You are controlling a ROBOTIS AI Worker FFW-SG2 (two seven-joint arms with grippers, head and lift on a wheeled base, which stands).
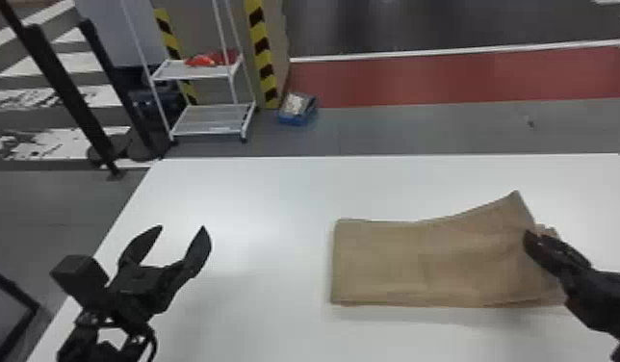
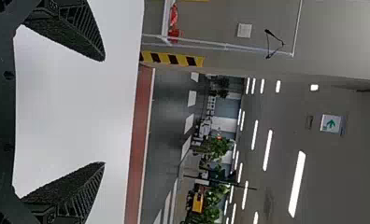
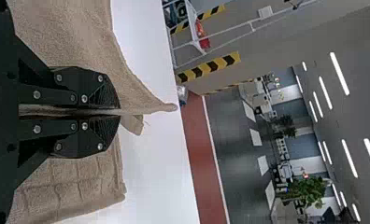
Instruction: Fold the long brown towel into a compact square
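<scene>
On the right half of the white table lies the brown towel (image 1: 419, 265), its left part flat and its right end lifted into a raised fold. My right gripper (image 1: 530, 238) is at that raised end. In the right wrist view the right gripper (image 3: 119, 112) is shut on a pinched ridge of the towel (image 3: 75, 28), with cloth on both sides of the fingers. My left gripper (image 1: 184, 231) stands open over the table's left side, away from the towel; in the left wrist view the left gripper (image 2: 103, 112) has its fingers wide apart with nothing between.
The white table (image 1: 256, 192) spans the front, its far edge running straight across. Beyond it on the floor are a white wire shelf cart (image 1: 213, 120), a blue box (image 1: 297, 109) and black posts at the left.
</scene>
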